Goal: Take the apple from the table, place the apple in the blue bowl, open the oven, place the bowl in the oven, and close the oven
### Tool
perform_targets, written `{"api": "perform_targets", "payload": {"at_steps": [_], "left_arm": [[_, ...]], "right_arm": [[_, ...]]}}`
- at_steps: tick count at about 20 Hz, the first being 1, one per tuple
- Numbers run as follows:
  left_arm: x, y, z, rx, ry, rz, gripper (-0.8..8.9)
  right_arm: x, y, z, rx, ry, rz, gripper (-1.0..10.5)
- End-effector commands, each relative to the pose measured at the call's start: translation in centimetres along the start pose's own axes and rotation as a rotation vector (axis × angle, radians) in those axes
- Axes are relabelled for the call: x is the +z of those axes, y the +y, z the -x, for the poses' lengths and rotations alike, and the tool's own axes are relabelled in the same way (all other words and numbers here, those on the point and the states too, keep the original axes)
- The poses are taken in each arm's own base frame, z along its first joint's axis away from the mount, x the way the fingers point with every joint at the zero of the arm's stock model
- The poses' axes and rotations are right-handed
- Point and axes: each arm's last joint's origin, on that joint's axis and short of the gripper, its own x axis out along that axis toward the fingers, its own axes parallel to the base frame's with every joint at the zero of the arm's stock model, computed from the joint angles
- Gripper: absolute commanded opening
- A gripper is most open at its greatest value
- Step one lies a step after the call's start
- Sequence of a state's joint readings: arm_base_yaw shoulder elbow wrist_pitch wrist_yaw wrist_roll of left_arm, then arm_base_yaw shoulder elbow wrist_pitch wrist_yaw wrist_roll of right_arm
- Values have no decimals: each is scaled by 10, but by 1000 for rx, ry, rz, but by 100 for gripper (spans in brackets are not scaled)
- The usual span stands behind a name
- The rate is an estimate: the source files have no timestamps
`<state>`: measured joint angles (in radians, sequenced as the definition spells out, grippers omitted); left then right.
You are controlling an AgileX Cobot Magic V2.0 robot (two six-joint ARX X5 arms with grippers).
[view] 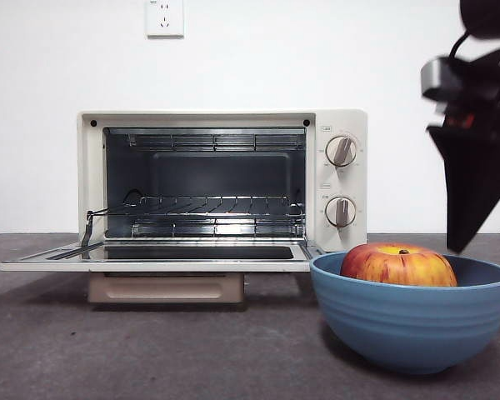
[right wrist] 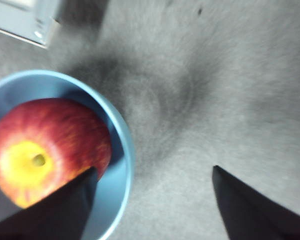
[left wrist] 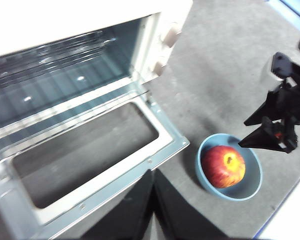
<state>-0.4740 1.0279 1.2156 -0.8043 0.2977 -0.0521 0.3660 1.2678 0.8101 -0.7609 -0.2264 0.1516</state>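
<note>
Table [view: 150, 350]: a dark grey, mottled matte surface is carrying the oven and the bowl; a bare stretch is lying in front of the oven, left of the bowl in the front view.
Wall [view: 50, 100]: a plain white wall is standing behind the table, bearing a white socket plate [view: 165, 17] above the oven.
Oven [view: 337, 125]: the cream-white box is sitting toward the back of the table with its door [view: 150, 254] lying down flat and open; the wire rack [view: 200, 204] inside is showing, and two round knobs [view: 340, 151] are sitting on the panel beside the cavity.
Blue bowl [view: 412, 321]: it is resting upright on the table, just in front of and beside the oven's knob side, apart from the lowered door's corner.
Apple [view: 397, 265]: the red, yellow-streaked fruit is lying inside the blue bowl, its yellowish dimple facing up and its top rising above the rim.
Right gripper [right wrist: 155, 195]: it is hanging above the bowl's far edge, clear of it; its jaws are standing wide apart and holding nothing, one tip over the bowl's rim, the other over bare table.
Left gripper [left wrist: 152, 175]: it is hovering above the front edge of the open door, near the bowl; its jaws are pressed together with nothing between them.
Open room: bare table is stretching beyond the bowl on the side away from the oven, and the oven cavity is standing unblocked above the door.
</note>
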Motion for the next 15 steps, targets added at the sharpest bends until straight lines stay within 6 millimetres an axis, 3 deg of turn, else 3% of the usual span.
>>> {"api": "perform_targets", "payload": {"at_steps": [1,6,12,15], "left_arm": [[-5,-2,5,2,-13,-3,7],[-22,-1,7,15,88,22,7],[-29,0,8,73,159,25,7],[-31,1,8,103,183,25,7]], "right_arm": [[5,0,-11,18,28,25,279],[9,1,-33,37,80,35,148],[10,5,-37,70,92,48,12],[10,5,-37,70,92,45,4]]}}
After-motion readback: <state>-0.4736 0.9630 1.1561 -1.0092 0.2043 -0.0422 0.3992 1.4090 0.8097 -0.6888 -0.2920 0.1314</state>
